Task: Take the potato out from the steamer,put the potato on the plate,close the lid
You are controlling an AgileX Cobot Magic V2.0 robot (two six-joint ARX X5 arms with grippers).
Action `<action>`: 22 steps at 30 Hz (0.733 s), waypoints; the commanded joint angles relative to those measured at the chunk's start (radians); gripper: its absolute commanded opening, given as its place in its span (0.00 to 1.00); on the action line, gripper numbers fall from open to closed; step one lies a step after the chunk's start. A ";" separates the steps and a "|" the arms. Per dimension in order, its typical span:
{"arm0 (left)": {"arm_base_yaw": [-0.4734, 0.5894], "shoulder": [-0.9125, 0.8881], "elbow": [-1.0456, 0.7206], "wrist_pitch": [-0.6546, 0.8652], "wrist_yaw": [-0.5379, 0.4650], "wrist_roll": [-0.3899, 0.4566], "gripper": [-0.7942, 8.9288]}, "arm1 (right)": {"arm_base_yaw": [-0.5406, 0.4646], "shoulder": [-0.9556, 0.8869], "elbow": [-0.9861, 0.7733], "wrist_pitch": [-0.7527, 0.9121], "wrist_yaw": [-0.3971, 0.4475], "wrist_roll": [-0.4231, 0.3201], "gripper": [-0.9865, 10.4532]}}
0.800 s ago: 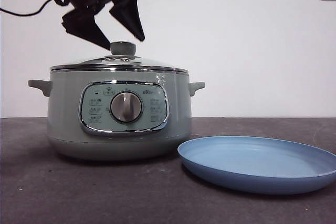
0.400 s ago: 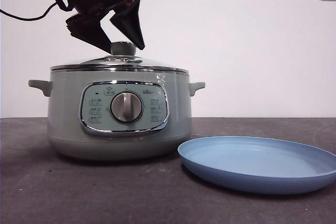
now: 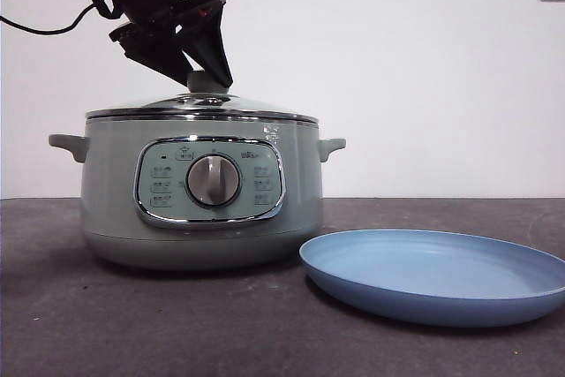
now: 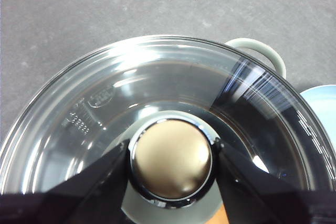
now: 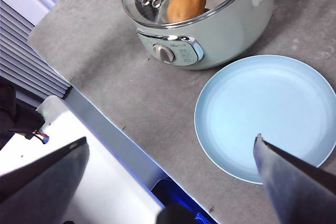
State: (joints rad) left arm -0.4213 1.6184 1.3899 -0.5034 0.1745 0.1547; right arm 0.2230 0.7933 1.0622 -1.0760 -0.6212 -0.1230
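A: Potato (image 5: pixel 187 1) sits inside the steamer (image 3: pixel 199 192), under the lid (image 4: pixel 157 108), seen through the glass from the right wrist view. Lid closed on the pot, so nothing comes out until it is lifted.

B: Left claw (image 4: pixel 170 156)?

A: Directly above the lid, its two jaws pressed one on each side of the knob (image 4: pixel 171 158). Clamped on it, by my reading: no gap visible between jaw and knob on either side. Front view agrees, dark jaws (image 3: pixel 190 55) converging on the knob at the pot's top.

B: Why grip there?

A: Knob is the only raised handhold on the glass. It is centred, so the lid should hang level when raised.

B: Right claw (image 5: pixel 168 182)?

A: Waiting high and well off to the side, jaws wide apart, holding nothing. The plate (image 5: pixel 265 116) lies below it on the tabletop (image 5: pixel 94 61), just beside the steamer, bare and ready for the potato.

B: Stage?

A: Judged as the very start. Lid still seated, potato untouched. Risk: a slip on the smooth rounded knob.
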 commanded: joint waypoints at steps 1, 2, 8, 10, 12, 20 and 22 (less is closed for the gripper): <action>-0.006 0.002 0.004 -0.006 0.010 0.003 0.07 | 0.001 -0.001 0.003 0.004 0.000 0.002 0.61; -0.006 0.002 0.004 -0.006 0.010 0.003 0.07 | 0.001 -0.001 0.003 0.004 0.000 0.002 0.61; -0.003 -0.031 0.005 -0.006 0.010 -0.018 0.07 | 0.001 0.004 0.003 0.015 -0.001 0.024 0.61; -0.003 -0.055 0.006 -0.001 0.009 -0.024 0.07 | 0.001 0.008 0.003 0.033 -0.001 0.042 0.61; -0.002 -0.089 0.006 -0.003 0.009 -0.024 0.07 | 0.001 0.018 0.003 0.058 -0.002 0.061 0.61; 0.021 -0.265 0.006 -0.088 0.008 -0.029 0.07 | 0.026 0.105 0.003 0.170 -0.003 0.118 0.61; 0.034 -0.322 0.006 -0.128 0.004 -0.032 0.07 | 0.049 0.138 0.003 0.221 -0.002 0.145 0.61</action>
State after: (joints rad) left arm -0.3962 1.3281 1.3907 -0.6525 0.1749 0.1341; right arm 0.2646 0.9226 1.0622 -0.8703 -0.6216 -0.0105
